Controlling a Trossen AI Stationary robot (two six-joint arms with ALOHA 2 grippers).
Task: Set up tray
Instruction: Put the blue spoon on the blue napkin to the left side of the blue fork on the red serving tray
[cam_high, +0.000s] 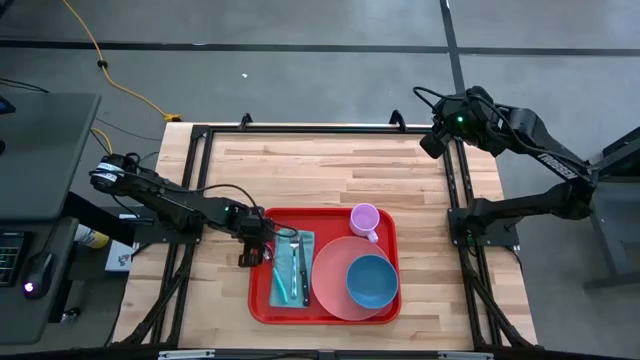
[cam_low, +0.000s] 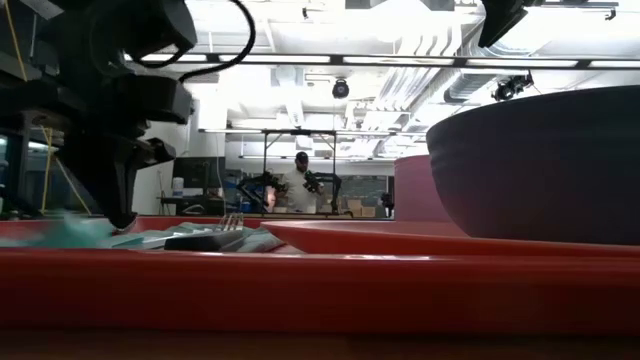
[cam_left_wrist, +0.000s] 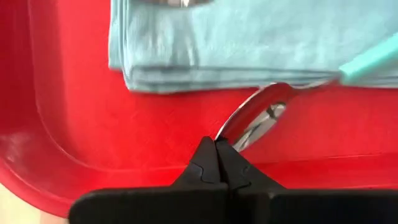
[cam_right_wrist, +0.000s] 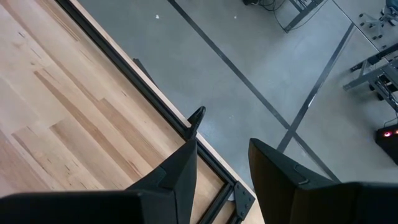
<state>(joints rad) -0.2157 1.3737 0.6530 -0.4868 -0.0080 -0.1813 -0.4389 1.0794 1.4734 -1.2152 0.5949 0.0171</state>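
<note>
Wooden tabletop fills the high view, with the tray (cam_high: 262, 308) sitting near its front edge, already holding a folded teal napkin (cam_high: 282, 292) with cutlery on it, a pink plate (cam_high: 328, 285) carrying a blue bowl (cam_high: 371, 281), and a pink cup (cam_high: 364, 217) at the back. Over the tray's left rim hangs the left gripper (cam_high: 253, 240), beside the napkin; the right gripper (cam_high: 434, 142) waits off the table's far right corner. From the low view, the tray's red rim crosses the foreground, the bowl looms on the right, a fork (cam_low: 215, 236) lies on the napkin, and a person stands far back in the room. Through the left wrist view, the jaws are pressed together on the rim of a spoon (cam_left_wrist: 256, 116) lying partly off the napkin onto the tray floor. Through the right wrist view, the jaws stand spread over the table edge and grey floor. Judging by this, the setup looks almost done; perhaps only straightening the spoon remains.
</note>
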